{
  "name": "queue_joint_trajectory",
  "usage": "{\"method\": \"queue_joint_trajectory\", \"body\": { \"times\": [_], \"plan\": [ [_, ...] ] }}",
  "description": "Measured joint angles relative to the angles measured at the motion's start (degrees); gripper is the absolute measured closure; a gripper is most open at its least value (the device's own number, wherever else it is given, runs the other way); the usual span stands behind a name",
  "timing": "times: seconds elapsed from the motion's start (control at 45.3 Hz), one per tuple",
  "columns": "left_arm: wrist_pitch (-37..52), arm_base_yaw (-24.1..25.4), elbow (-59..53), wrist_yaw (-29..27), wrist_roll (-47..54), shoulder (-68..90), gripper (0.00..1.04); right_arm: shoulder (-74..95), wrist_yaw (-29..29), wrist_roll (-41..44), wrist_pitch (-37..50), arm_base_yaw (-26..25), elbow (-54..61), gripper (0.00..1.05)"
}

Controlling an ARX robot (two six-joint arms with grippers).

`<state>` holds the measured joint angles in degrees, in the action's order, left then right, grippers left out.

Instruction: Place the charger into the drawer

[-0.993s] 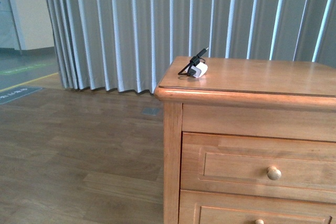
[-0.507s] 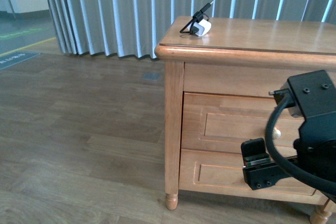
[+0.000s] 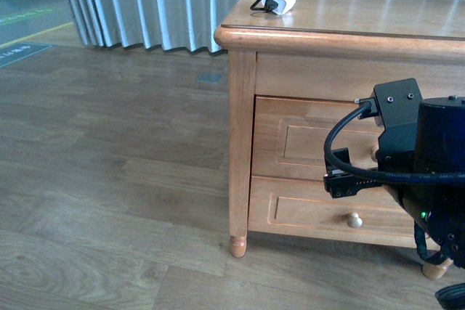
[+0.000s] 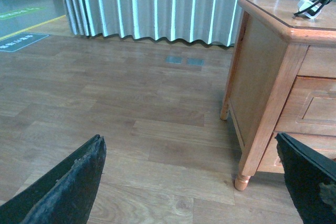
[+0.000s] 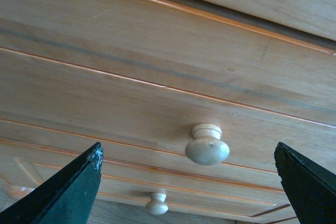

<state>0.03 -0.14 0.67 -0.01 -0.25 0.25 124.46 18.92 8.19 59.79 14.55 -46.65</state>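
Masked by the right arm (image 3: 418, 154): much of the drawer (image 3: 305, 136) front and nearly all of its knob (image 3: 375, 153). Cut by the front view's top edge: charger (image 3: 283, 3) cable's end. Cropped at the left wrist view's side: cabinet (image 4: 262, 61), cable too. Cropped in the wrist views: left fingers (image 4: 68, 182), right fingers (image 5: 68, 192), only tips showing.

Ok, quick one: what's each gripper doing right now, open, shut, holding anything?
Left gripper: open, holding nothing.
Right gripper: open, empty, facing the drawer.
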Motion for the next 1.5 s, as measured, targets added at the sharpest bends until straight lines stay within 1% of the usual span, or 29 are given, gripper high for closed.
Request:
{"method": "queue_joint_trajectory", "body": {
  "times": [0.132, 0.441, 1.39, 1.434, 1.5],
  "plan": [
    [0.00, 0.00, 0.00, 0.00, 0.00, -0.02, 0.06, 0.92, 0.11, -0.02, -0.20, -0.94, -1.68, 0.08],
    [0.00, 0.00, 0.00, 0.00, 0.00, 0.00, 0.06, 3.58, 0.17, -0.04, -0.57, -1.09, -4.63, 0.08],
    [0.00, 0.00, 0.00, 0.00, 0.00, 0.00, 0.06, 5.77, 0.68, -0.31, -0.92, -1.55, -6.10, 0.08],
    [0.00, 0.00, 0.00, -0.02, 0.00, 0.00, 0.06, 5.77, 0.74, -0.37, -0.92, -1.55, -6.10, 0.10],
    [0.00, 0.00, 0.00, 0.00, 0.00, 0.00, 0.06, 5.77, 0.94, -0.44, -0.92, -1.57, -6.12, 0.22]
  ]
}}
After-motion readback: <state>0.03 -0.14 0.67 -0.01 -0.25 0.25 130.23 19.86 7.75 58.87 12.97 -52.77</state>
